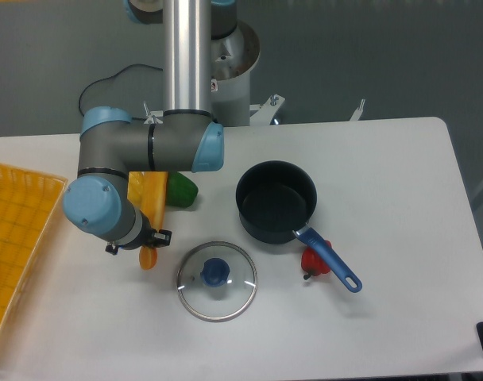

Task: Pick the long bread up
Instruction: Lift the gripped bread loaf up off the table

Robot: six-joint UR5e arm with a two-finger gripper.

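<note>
Nearest lies a glass lid (217, 281). Right of it, a red pepper (313, 261) touches the empty pot (276, 201). At left a yellow basket (19, 238). The gripper (138, 242), jaws hidden, covers the long bread (150, 198); grip unclear. Green pepper (181, 191) just beyond.

The white counter (400, 175) carries a dark pot (276, 201), glass lid (217, 280), green pepper (180, 190), red pepper (313, 262) and yellow tray (15, 238).

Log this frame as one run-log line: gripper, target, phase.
gripper: hidden under wrist, state unclear | long bread: beneath arm, beside green pepper | phase: unclear, lift unconfirmed
</note>
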